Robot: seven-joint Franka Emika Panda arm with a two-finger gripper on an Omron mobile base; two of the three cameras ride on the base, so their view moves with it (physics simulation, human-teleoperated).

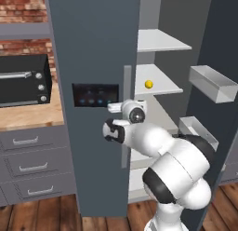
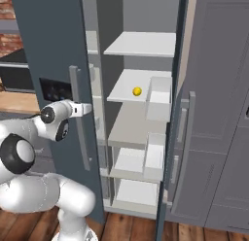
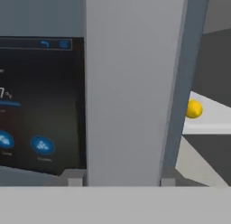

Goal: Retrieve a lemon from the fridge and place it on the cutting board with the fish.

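The lemon [image 1: 148, 84] [image 2: 137, 91] [image 3: 194, 109] lies alone on a pale middle shelf inside the fridge [image 1: 93, 48] [image 2: 48, 41]. The fridge's right door stands swung open; its left door carries the blue-lit panel [image 1: 95, 95] [image 3: 40, 101]. My gripper [image 1: 122, 105] [image 2: 87, 109] [image 3: 119, 180] is at the left door's long pale handle [image 1: 127, 76] [image 2: 74, 84] [image 3: 131, 83], at panel height. One fingertip [image 3: 76, 180] presses each side of the handle. The lemon is to the right of the gripper and deeper in. The cutting board and fish are out of view.
The open right door [image 1: 218, 48] carries clear bins [image 1: 211, 83] that jut toward the arm. A black toaster oven [image 1: 23, 81] sits on a wooden counter [image 1: 28, 116] left of the fridge, above grey drawers [image 1: 32, 167]. Tall grey cabinets [image 2: 219, 113] stand to the right.
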